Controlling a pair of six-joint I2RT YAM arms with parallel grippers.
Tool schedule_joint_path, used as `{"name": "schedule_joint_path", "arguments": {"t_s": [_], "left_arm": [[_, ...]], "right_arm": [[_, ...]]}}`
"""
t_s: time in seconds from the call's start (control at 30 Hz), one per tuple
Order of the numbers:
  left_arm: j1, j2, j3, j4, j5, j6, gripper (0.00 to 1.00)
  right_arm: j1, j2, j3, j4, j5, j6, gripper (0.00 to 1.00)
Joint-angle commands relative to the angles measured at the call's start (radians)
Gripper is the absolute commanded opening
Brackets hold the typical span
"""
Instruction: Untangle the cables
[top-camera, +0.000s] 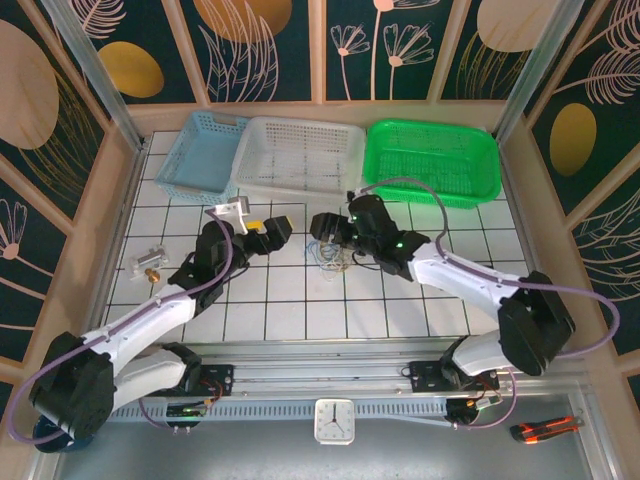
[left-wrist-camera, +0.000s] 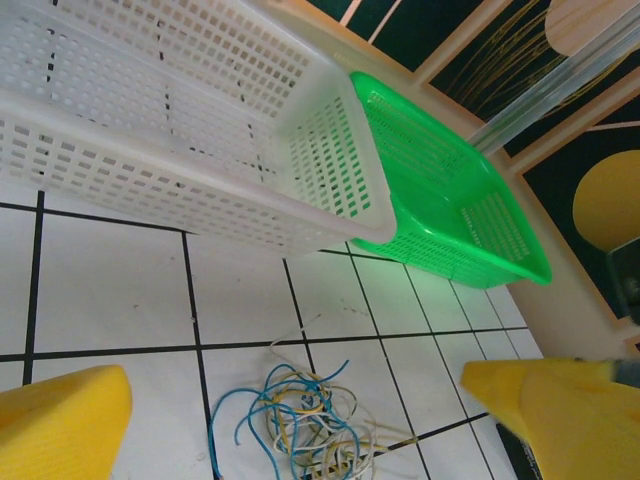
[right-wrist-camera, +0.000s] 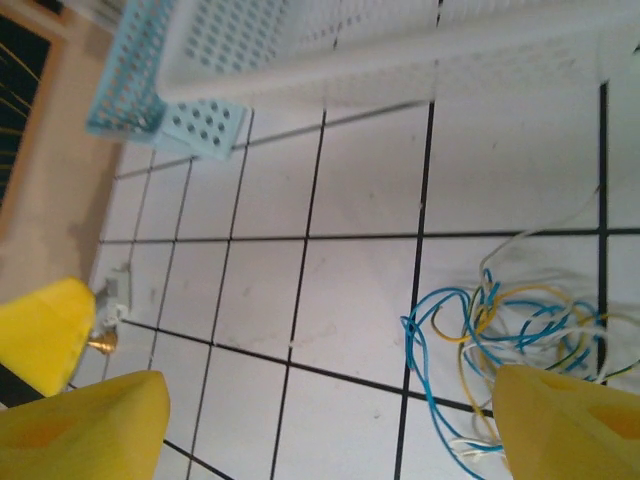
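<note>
Cables in a loose tangle on the tiled table, near the white basket. Left gripper spread wide, nothing held. Right gripper also well apart (yellow pads over bare tile), empty, tangle close beside one pad.

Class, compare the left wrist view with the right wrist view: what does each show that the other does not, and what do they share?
Left wrist, not right: the green perforated plastic basket.
Right wrist, not left: a corner of the light blue perforated plastic basket and a small clear-and-brass part on the tiles.
Both: the white perforated plastic basket and the tangle of thin blue, yellowish and whitish cables on the white tiled table. Each also has open yellow fingers, from the left end effector in one and the right end effector in the other.
</note>
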Motion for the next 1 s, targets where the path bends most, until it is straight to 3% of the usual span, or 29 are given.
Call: {"name": "schedule_joint_path", "arguments": {"t_s": [0.0, 0.17, 0.27, 0.53, 0.97], "left_arm": [[-0.003, -0.033, -0.024, 0.045, -0.021, -0.015, 0.99], [-0.003, -0.026, -0.020, 0.023, -0.021, 0.007, 0.99], [-0.002, -0.009, -0.023, 0.009, -0.016, 0.006, 0.99], [-0.003, 0.013, -0.033, 0.004, -0.019, -0.005, 0.99], [-0.003, 0.018, -0.038, 0.029, 0.006, -0.024, 0.99]], "right_arm": [[-0.036, -0.098, -0.045, -0.057, 0.085, -0.011, 0.84], [-0.119, -0.195, -0.178, -0.050, 0.086, 0.031, 0.82], [-0.162, -0.192, -0.211, -0.012, 0.037, 0.006, 0.75], [-0.154, 0.018, -0.078, 0.004, -0.055, -0.176, 0.53], [-0.070, 0.317, 0.140, -0.027, 0.044, -0.222, 0.56]]}}
